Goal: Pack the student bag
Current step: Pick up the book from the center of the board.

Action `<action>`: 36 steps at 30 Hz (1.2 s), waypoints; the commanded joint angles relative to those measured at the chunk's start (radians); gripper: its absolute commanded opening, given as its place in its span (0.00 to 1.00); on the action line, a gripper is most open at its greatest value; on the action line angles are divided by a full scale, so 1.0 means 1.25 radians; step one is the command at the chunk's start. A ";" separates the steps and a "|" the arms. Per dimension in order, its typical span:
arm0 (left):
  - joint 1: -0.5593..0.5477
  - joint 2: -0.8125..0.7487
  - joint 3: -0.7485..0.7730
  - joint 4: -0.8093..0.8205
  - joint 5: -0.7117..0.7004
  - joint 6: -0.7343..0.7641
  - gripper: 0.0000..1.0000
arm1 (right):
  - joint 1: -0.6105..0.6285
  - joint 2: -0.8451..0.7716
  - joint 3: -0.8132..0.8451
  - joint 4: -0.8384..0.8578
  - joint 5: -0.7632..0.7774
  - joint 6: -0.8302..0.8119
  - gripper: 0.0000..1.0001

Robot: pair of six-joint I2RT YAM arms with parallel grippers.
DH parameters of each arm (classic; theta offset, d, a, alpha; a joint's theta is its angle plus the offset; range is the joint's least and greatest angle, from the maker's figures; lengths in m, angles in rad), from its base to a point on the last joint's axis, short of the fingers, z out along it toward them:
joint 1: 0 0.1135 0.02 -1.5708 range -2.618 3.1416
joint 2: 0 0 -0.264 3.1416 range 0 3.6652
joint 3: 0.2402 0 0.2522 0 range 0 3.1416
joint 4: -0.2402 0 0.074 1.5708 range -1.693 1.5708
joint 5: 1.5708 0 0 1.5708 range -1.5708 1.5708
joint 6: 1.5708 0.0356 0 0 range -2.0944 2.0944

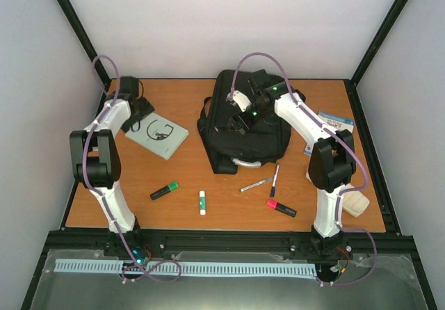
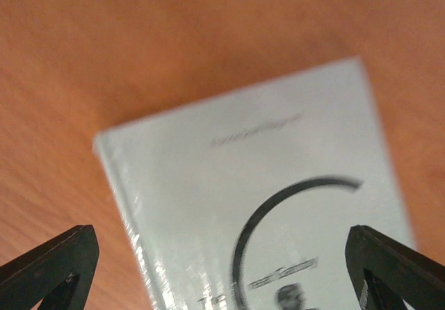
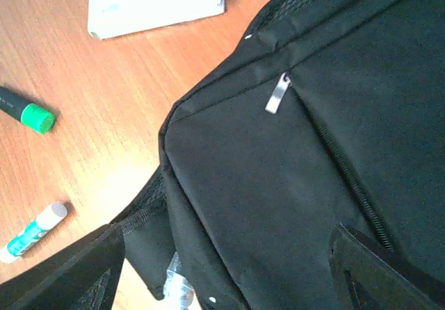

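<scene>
The student bag [image 1: 243, 126] is a large black backpack lying flat at the table's middle back, with a grey loop handle toward the front. My right gripper [image 1: 245, 117] hovers over it, open and empty. In the right wrist view its fingers [image 3: 62, 275] straddle the bag's black fabric [image 3: 278, 185], with a silver zip pull [image 3: 278, 93] farther ahead. My left gripper [image 1: 142, 115] is open above a pale grey book [image 1: 158, 135] left of the bag. In the left wrist view the book [image 2: 264, 206] lies between the spread fingers [image 2: 49, 265], not gripped.
In front of the bag lie a green highlighter [image 1: 164, 190], a glue stick [image 1: 202, 202], two pens [image 1: 256, 184], and a red highlighter [image 1: 281, 208]. A cream pencil case [image 1: 356, 204] and a blue-white booklet [image 1: 334, 124] sit at the right edge.
</scene>
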 commanded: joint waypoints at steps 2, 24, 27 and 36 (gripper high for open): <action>0.020 0.128 0.220 -0.063 0.059 0.118 1.00 | 0.001 -0.032 -0.074 0.009 -0.016 0.008 0.82; 0.012 0.421 0.548 -0.180 0.259 0.297 1.00 | 0.002 -0.121 -0.258 0.051 -0.049 -0.014 0.82; 0.005 0.440 0.547 -0.181 0.264 0.302 1.00 | 0.002 -0.128 -0.267 0.053 -0.043 -0.015 0.82; -0.056 0.431 0.501 -0.171 0.290 0.331 0.99 | 0.002 -0.139 -0.284 0.057 -0.035 -0.019 0.82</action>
